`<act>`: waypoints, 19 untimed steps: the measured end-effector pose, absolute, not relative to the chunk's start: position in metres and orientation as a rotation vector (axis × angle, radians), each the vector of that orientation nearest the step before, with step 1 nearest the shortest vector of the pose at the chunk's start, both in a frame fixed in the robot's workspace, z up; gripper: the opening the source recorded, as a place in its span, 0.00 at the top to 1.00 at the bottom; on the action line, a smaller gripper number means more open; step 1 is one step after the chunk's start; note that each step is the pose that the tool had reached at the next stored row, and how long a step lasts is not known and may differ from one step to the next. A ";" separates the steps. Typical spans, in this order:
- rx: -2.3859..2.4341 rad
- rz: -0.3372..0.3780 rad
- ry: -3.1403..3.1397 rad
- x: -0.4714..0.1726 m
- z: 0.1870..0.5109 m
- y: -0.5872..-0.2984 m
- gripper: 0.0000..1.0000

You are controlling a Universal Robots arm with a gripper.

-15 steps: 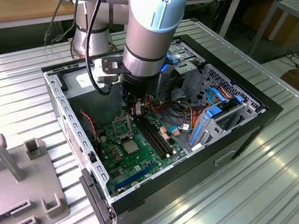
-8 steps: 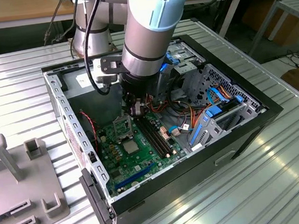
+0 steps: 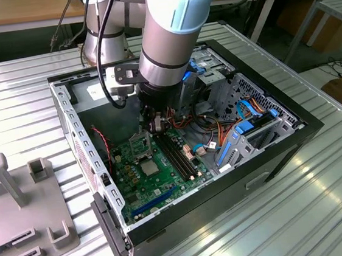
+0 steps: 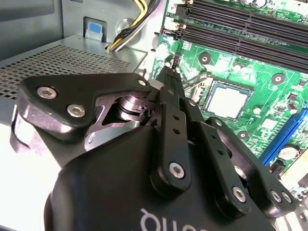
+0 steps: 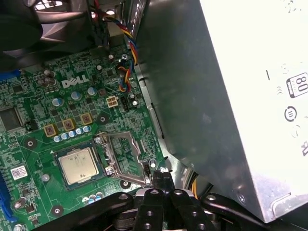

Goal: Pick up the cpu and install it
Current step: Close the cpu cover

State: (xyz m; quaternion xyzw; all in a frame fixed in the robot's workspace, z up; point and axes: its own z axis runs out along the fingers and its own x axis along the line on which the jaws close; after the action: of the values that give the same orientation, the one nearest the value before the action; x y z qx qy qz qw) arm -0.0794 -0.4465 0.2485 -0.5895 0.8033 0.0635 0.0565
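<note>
- Gripper (image 5: 162, 179): in both wrist views the black fingers (image 4: 169, 91) are pressed together with nothing between them, tips poised above the green motherboard (image 5: 72, 120), just beside the hinged socket frame (image 5: 126, 155).
- Cpu (image 5: 77, 165): silver-topped square seated flat in its socket on the board, beside the opened frame and apart from the fingertips; also seen at (image 4: 227, 100) and (image 3: 149, 167).
- Grey power-supply box (image 5: 231, 96): beside the board.
- Open computer case (image 3: 253, 156): lies on a ribbed metal table (image 3: 326, 209), the arm reaching down inside.
</note>
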 end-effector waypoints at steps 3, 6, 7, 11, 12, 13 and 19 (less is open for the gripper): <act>-1.800 0.193 2.429 -0.079 0.250 -0.446 0.89; -1.810 0.194 2.422 -0.079 0.252 -0.446 0.89; -1.812 0.194 2.420 -0.079 0.252 -0.446 0.89; -1.815 0.194 2.419 -0.079 0.254 -0.446 0.89; -1.815 0.195 2.419 -0.079 0.254 -0.446 0.89; -1.816 0.195 2.419 -0.079 0.254 -0.446 0.89; -1.820 0.197 2.419 -0.079 0.254 -0.447 0.89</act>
State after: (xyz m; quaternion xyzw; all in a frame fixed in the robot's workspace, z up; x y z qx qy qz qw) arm -0.0793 -0.4466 0.2544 -0.5990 0.7963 0.0649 0.0538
